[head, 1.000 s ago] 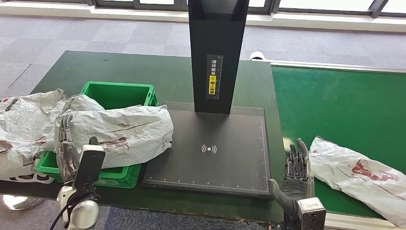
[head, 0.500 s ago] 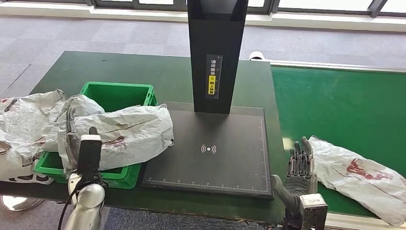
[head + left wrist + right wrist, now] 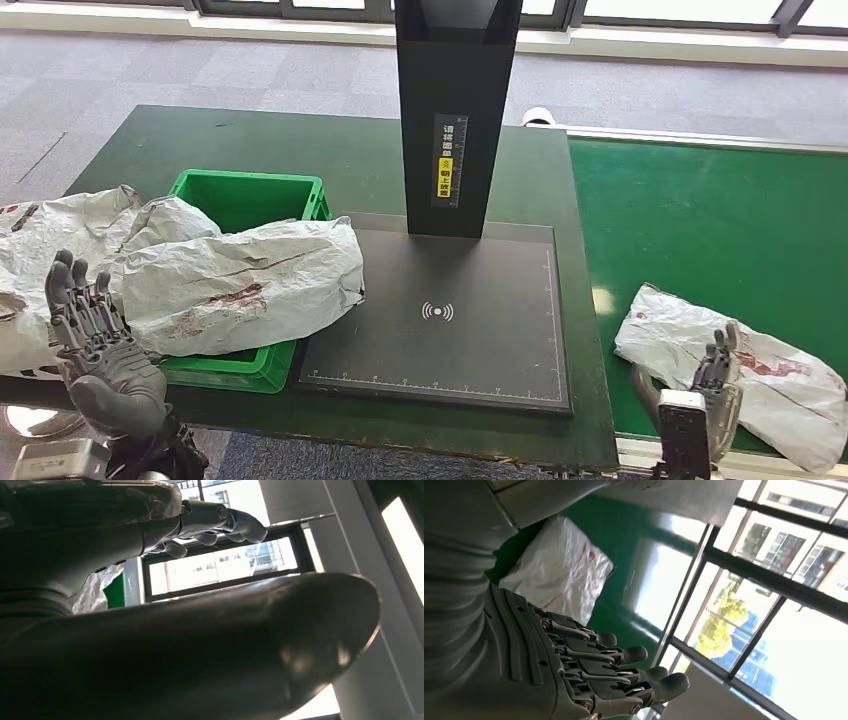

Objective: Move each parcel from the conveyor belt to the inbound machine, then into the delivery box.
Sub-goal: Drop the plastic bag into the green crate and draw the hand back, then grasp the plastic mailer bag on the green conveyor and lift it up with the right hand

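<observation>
Left hand (image 3: 100, 350): raised at the near left edge of the table, fingers spread and extended, holding nothing; it stands just in front of the crumpled parcels.
Right hand (image 3: 715, 385): upright at the near edge of the conveyor belt (image 3: 720, 215), fingers extended and apart, empty; its fingertips overlap the near side of the belt parcel, contact cannot be told.
Belt parcel (image 3: 730, 365): 1 white bag with red print, lying flat on the green belt near its front edge, well apart from the scanner.
Inbound machine (image 3: 440, 315): flat black plate with a ruled border, bare; a black column (image 3: 455, 110) rises from its far edge.
Delivery box (image 3: 245, 200): green crate left of the plate, touching its edge; 1 white parcel (image 3: 250, 285) lies across it and over its right rim and overhangs the plate's left border.
Other bags (image 3: 55, 245): crumpled white parcels on the table left of the crate.
</observation>
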{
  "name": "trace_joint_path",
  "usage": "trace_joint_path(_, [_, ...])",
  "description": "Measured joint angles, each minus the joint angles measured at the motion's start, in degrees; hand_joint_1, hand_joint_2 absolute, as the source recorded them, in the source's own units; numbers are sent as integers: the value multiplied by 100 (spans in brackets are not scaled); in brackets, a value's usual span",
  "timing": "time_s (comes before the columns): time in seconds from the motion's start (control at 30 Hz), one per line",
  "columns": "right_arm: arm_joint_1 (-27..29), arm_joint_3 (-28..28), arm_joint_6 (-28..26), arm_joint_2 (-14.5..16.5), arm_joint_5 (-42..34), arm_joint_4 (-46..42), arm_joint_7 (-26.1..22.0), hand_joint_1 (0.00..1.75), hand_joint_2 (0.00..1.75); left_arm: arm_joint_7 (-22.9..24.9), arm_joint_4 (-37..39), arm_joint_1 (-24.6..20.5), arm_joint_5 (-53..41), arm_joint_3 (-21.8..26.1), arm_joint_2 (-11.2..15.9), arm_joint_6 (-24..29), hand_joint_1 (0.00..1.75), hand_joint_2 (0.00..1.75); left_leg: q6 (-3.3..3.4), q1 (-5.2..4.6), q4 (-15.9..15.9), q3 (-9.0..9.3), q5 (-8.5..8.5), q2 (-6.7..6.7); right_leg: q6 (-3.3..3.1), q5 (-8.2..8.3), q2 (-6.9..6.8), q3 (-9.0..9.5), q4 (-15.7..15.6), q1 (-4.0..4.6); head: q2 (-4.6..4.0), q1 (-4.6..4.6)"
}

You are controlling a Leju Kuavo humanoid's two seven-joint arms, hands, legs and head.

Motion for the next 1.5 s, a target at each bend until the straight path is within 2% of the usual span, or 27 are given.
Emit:
trace_joint_path(0.17, [-130, -743, 105, -5, 34, 284, -136, 0, 175, -1, -554, 201, 80, -279, 2, -81, 0, 0, 0, 0, 0, 2, 0, 0, 0, 0, 1, 2, 0, 0, 0, 1])
trace_joint_path(0.3, [-297, -1123, -130, -20, 368, 560, -39, 0, 175, -1, -880, 268, -195, -568, 60, -19, 0, 0, 0, 1, 0, 4, 0, 2, 0, 0, 1, 2, 0, 2, 0, -1])
trace_joint_path(0.47, [-843, -1617, -582, -381, 1052, 1713, 252, 0, 175, -1, -1036, 227, -268, -1246, 335, 142, 0, 0, 1, -1, 1, 6, 1, 3, 4, 4, 2, 7, 0, -2, 0, 2])
trace_joint_path(0.7, [-1572, -1719, -859, -921, 1722, 3440, 636, 0, 175, 3, -1042, 207, -43, -1469, 451, -125, 0, 0, 5, -4, 4, 10, 4, 6, 7, 11, 3, 8, 0, -4, 0, 0])
trace_joint_path(1.03, [-1855, -1719, -878, -1125, 1849, 4222, 705, 0, 175, 3, -1056, 214, -40, -1497, 477, -205, 0, 0, 5, -2, 1, 6, 4, 5, 3, 7, 3, 6, 2, -2, 0, 0])
trace_joint_path(1.17, [-1937, -1704, -998, -1136, 2343, 4511, 1040, 0, 175, 3, -1054, 276, -118, -1497, 473, -373, 0, 0, 5, -3, 1, 5, 4, 4, 3, 7, 2, 6, 2, -3, 0, 1])
trace_joint_path(1.33, [-2107, -1554, -1027, -1156, 2991, 4965, 1713, 0, 175, 4, -1036, 291, -68, -1497, 472, -531, 0, 0, 5, -3, 2, 9, 4, 3, 3, 7, 1, 7, 1, -3, 0, 1])
trace_joint_path(1.5, [-2136, -1332, -418, -1236, 3560, 5338, 2761, 0, 175, 8, -966, 287, 49, -1448, 438, -935, 0, 0, 4, 1, 2, 15, 2, 4, 3, 7, 2, 12, -2, 2, 0, 1])
